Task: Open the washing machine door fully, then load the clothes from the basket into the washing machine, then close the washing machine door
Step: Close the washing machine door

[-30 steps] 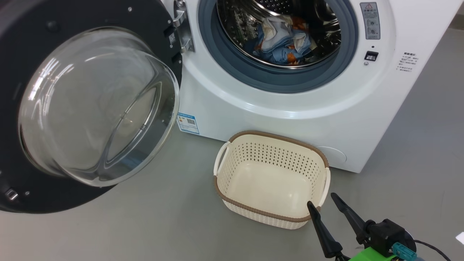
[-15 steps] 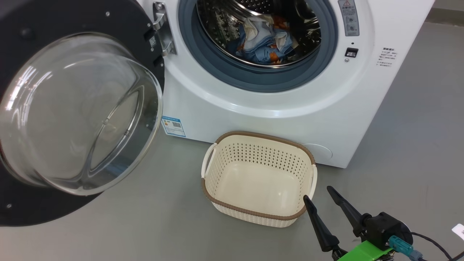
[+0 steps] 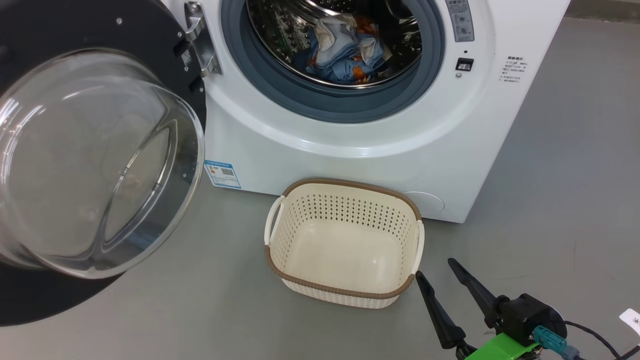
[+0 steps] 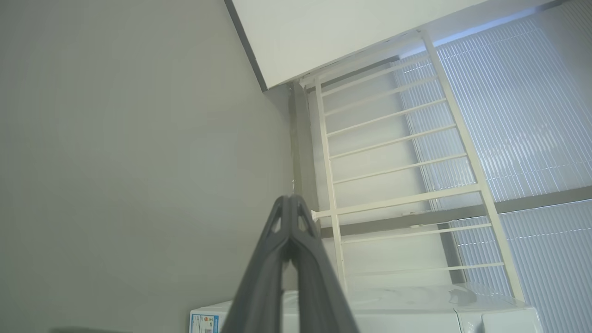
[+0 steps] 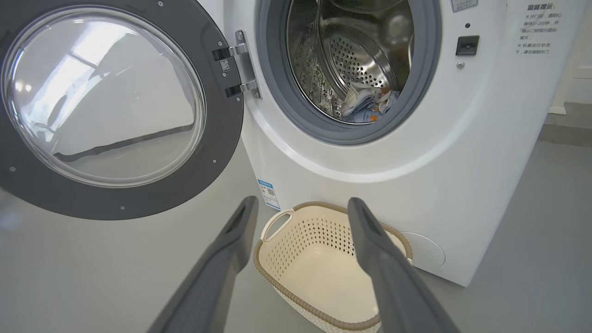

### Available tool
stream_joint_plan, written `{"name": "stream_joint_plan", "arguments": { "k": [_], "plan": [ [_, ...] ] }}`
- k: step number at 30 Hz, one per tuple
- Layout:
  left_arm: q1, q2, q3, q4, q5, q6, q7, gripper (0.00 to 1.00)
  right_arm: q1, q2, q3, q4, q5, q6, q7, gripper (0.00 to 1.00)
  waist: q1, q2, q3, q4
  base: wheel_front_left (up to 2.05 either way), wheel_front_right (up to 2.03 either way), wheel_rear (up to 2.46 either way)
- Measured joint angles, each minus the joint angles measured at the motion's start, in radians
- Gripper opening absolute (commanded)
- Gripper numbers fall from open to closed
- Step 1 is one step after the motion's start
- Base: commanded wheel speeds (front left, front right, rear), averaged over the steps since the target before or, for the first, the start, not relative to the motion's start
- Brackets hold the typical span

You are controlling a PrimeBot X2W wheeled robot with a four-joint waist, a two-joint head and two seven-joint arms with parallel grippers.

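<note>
The washing machine (image 3: 350, 145) (image 5: 462, 152) stands with its round black door (image 3: 75, 165) (image 5: 106, 101) swung wide open to the left. The clothes (image 3: 345, 50) (image 5: 367, 104), blue and cream with orange, lie inside the steel drum. On the floor in front sits the cream basket (image 3: 345, 295) (image 5: 296, 300) with nothing in it. My right gripper (image 3: 436, 268) (image 5: 300, 206) is open and empty, low at the right, just right of the basket's near corner. My left gripper (image 4: 290, 200) is shut on nothing, pointing at a wall and a white rail above the machine's top.
Grey floor (image 3: 550, 200) spreads right of the machine and in front of the basket. The open door overhangs the floor at the left. A white metal rail (image 4: 397, 152) and window blinds (image 4: 532, 115) stand behind the machine. A small white tag (image 3: 631, 320) lies at the right edge.
The head camera has turned, so machine, door and basket slide left in the picture. My right gripper stays open near the basket's corner. The clothes have not moved.
</note>
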Motion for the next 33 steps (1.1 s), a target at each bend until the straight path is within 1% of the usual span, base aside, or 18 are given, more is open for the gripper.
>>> {"name": "stream_joint_plan", "arguments": {
  "k": [4, 7, 11, 14, 19, 25, 33],
  "plan": [
    [0.001, 0.0, -0.002, 0.011, -0.012, 0.006, 0.035, 0.0, 0.0, 0.0, 0.0, 0.0, 0.0, 0.0, 0.0, 1.0, 0.0, 0.0, 0.003, -0.003, 0.0, 0.0, 0.0],
    [-0.001, 0.0, -0.005, 0.043, -0.023, 0.004, 0.06, 0.0, -0.003, 0.0, 0.0, 0.0, 0.0, 0.0, 0.0, 1.0, 0.0, 0.0, 0.005, -0.003, 0.0, 0.0, 0.0],
    [-0.006, 0.001, -0.014, 0.098, -0.03, -0.011, 0.086, 0.0, -0.004, 0.001, 0.0, 0.0, 0.0, 0.0, 0.0, 1.0, 0.0, 0.0001, 0.009, -0.004, 0.0, 0.0, 0.0],
    [-0.023, 0.007, -0.029, 0.137, -0.036, -0.032, 0.104, 0.0, -0.005, 0.001, 0.001, 0.001, 0.0, 0.0, 0.0, 1.0, 0.0, 0.0, 0.01, -0.008, 0.0, 0.0, 0.0],
    [-0.05, 0.014, -0.033, 0.19, -0.056, -0.054, 0.13, 0.0, -0.015, 0.0, 0.001, 0.002, 0.0, 0.0, 0.0, 1.0, 0.0, 0.0, 0.012, -0.012, 0.0, 0.0, 0.0],
    [-0.086, 0.017, -0.044, 0.248, -0.081, -0.067, 0.201, 0.0, -0.019, -0.001, -0.001, 0.004, 0.0, 0.0, 0.0, 1.0, 0.0, 0.0, 0.01, -0.009, 0.0, 0.0, 0.0],
    [-0.098, 0.03, -0.071, 0.287, -0.081, -0.072, 0.249, 0.0, -0.019, 0.001, -0.001, 0.004, 0.0, 0.0, 0.0, 1.0, 0.0, 0.0, 0.0, -0.001, 0.0, 0.0, 0.0]
  ]
}}
